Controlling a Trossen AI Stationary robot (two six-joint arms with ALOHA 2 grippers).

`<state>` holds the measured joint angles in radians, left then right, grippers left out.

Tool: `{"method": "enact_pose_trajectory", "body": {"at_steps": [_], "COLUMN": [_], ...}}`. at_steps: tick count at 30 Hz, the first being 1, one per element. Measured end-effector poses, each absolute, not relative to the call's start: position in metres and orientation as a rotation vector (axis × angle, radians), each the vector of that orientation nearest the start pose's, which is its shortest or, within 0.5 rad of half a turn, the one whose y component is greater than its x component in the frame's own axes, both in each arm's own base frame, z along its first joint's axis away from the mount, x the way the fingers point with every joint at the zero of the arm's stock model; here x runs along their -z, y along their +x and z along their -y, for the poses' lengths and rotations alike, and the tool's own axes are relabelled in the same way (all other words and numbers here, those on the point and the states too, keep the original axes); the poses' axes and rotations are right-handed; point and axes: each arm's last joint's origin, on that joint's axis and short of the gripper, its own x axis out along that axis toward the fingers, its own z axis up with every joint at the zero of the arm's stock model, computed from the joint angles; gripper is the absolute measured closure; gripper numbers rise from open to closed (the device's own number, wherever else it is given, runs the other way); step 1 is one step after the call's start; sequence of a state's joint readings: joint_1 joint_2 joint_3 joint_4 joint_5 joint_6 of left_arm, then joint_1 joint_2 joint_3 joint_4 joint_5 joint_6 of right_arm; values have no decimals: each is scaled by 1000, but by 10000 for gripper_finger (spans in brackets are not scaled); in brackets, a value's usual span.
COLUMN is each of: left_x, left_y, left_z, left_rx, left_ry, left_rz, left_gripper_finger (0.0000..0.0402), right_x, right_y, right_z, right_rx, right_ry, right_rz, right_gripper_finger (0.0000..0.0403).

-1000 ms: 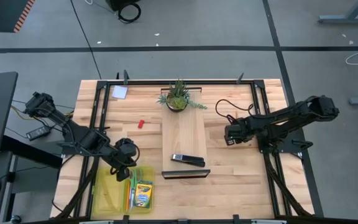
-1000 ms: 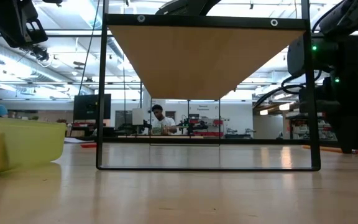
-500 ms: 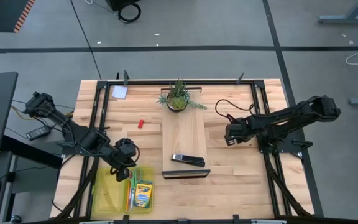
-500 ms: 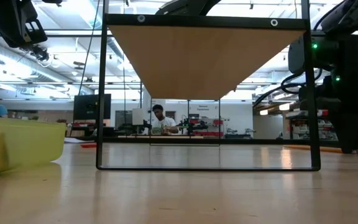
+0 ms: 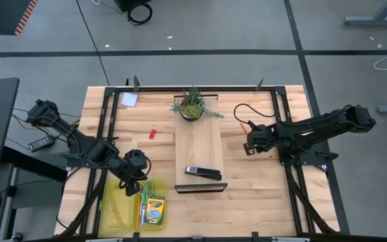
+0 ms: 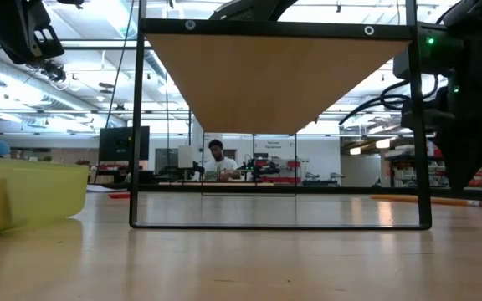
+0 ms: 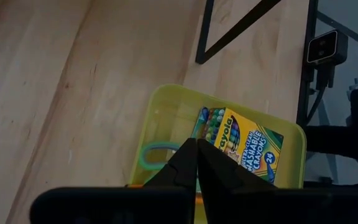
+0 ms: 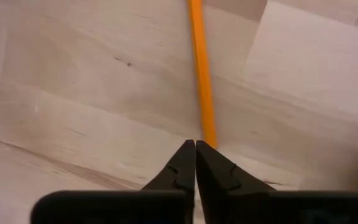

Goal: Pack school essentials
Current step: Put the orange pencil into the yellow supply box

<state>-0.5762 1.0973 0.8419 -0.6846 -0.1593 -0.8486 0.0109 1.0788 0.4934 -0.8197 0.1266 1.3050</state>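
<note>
A yellow-green bin point(image 5: 132, 207) at the near left holds the crayon box point(image 7: 244, 146), an orange pen point(image 5: 142, 214) and green-handled scissors point(image 7: 157, 152). My left gripper point(image 5: 133, 176) is shut and empty above the bin's far rim. A thin orange pencil point(image 8: 201, 81) lies on the table at the right and also shows in the low view point(image 6: 425, 201). My right gripper point(image 5: 250, 145) is shut over one end of it. The red eraser point(image 5: 152, 134) and the pale note pad point(image 5: 129, 99) lie on the table at the far left. My right gripper's shut fingertips point(image 8: 182, 163) stand over the pencil's end point(image 8: 208, 138), and the pencil runs straight away from them along the table. The fingers hide that end, so I cannot tell whether they touch it.
A wooden board point(image 5: 199, 144) lies mid-table with the potted plant point(image 5: 192, 105) at its far end. The black stapler-like bar point(image 5: 202, 173) lies at its near end. A black frame point(image 6: 279, 125) stands over the middle. A black cable point(image 5: 240, 115) loops beside my right gripper.
My right gripper has gone a little toward the table's right edge and up. The low view now shows the pencil's whole length on the table, where the gripper covered part of it before.
</note>
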Motion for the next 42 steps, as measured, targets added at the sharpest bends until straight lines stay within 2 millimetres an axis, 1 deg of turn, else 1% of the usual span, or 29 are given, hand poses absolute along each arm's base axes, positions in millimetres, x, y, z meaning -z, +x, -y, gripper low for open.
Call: {"method": "enact_pose_trajectory", "body": {"at_steps": [2, 8, 13, 16, 19, 21, 24, 29, 33, 35, 39, 42], "left_x": [-257, -257, -257, -257, -257, -257, -257, -257, -257, -257, -257, -257], "left_y": [177, 178, 178, 177, 178, 178, 178, 178, 178, 178, 178, 177], "left_z": [110, 110, 110, 110, 110, 110, 110, 110, 110, 110, 110, 110], "left_rx": [-12, -14, -27, -27, -29, -40, -65, -103, -104, -103, -104, -104], "left_ry": [-442, -447, -471, -471, -475, -495, -543, -616, -615, -615, -615, -614], "left_rz": [-967, -966, -967, -967, -967, -967, -968, -969, -969, -969, -969, -970], "left_gripper_finger": [386, 385, 377, 375, 378, 382, 386, 385, 382, 384, 390, 391], "right_x": [-156, -159, -161, -162, -153, -145, -140, -128, -107, -99, -95, -92], "right_y": [149, 160, 164, 168, 168, 167, 170, 164, 147, 140, 135, 132], "right_z": [3, 9, 27, 39, 51, 55, 54, 50, 48, 48, 47, 47], "right_rx": [976, 959, 932, 901, 878, 836, 743, 778, 800, 807, 794, 797], "right_ry": [955, 849, 758, 692, 664, 625, 521, 399, 398, 415, 391, 389], "right_rz": [-1104, -954, -932, -888, -817, -765, -679, -608, -596, -557, -522, -533], "right_gripper_finger": [364, 304, 263, 241, 224, 217, 213, 212, 212, 212, 212, 213]}}
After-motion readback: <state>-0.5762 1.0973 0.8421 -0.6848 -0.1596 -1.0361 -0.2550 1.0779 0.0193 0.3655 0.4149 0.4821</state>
